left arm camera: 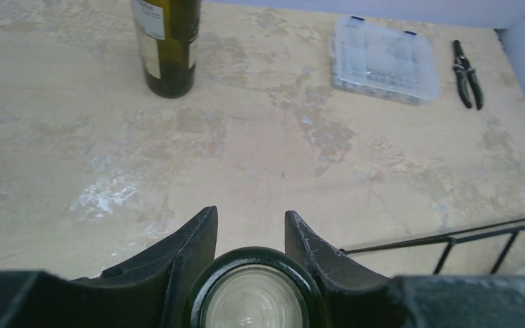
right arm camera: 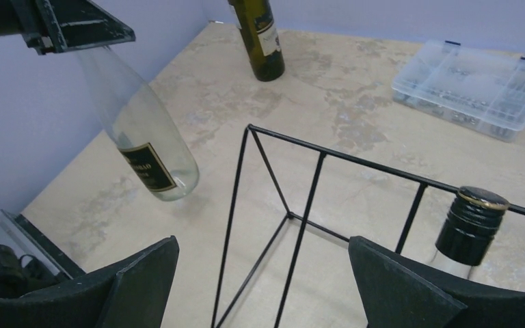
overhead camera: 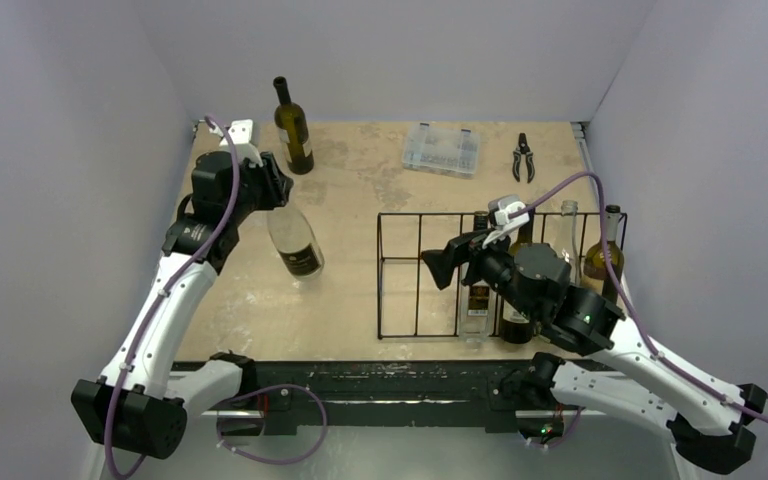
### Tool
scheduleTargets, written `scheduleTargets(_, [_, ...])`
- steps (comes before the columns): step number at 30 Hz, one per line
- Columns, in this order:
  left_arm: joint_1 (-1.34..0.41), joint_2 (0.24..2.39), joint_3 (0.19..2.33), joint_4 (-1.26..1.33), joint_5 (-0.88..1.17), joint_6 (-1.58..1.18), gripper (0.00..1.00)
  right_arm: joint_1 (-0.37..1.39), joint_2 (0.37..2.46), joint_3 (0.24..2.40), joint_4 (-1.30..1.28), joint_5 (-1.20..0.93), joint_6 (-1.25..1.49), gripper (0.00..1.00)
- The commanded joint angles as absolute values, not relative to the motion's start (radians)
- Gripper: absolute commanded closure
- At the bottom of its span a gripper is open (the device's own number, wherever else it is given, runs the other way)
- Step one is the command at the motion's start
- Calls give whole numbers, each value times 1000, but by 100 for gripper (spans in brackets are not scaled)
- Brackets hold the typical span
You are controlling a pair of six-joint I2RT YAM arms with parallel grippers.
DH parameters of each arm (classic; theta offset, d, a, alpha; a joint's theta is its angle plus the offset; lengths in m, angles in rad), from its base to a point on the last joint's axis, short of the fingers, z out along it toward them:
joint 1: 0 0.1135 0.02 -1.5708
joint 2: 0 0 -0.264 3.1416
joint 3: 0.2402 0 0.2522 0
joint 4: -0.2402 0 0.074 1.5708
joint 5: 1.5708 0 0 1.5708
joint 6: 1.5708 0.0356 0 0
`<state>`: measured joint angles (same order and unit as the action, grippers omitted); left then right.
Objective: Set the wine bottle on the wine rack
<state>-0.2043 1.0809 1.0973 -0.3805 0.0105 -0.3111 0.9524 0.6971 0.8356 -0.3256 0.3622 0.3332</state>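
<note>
Left claw point(overhead camera: 276, 188) clamping the tilted clear wine bottle point(overhead camera: 295, 245) by its neck, centre-left; right claw point(overhead camera: 442, 266) gaping empty above the wine rack point(overhead camera: 430, 214).

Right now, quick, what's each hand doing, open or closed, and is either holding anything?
Left hand: closed on the neck of the clear wine bottle.
Right hand: open, holding nothing, above the wine rack.
</note>
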Motion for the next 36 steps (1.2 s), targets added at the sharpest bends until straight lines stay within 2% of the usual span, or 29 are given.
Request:
scheduleTargets(1, [-206, 1002, 1163, -236, 182, -404, 100, 949, 760, 918, -240, 271, 347, 1])
scheduleTargets(11, [-212, 888, 1159, -190, 319, -443, 100, 974, 1089, 1066, 23, 26, 382, 1])
scheduleTargets(16, [-222, 887, 1156, -171, 362, -463, 100, 1060, 1269, 1203, 40, 40, 345, 1])
scheduleTargets(23, [-225, 903, 1157, -145, 434, -506, 100, 1092, 1431, 1346, 15, 84, 314, 1])
scheduleTargets(36, [-225, 917, 1153, -120, 478, -535, 100, 1109, 1619, 1424, 2, 156, 251, 1])
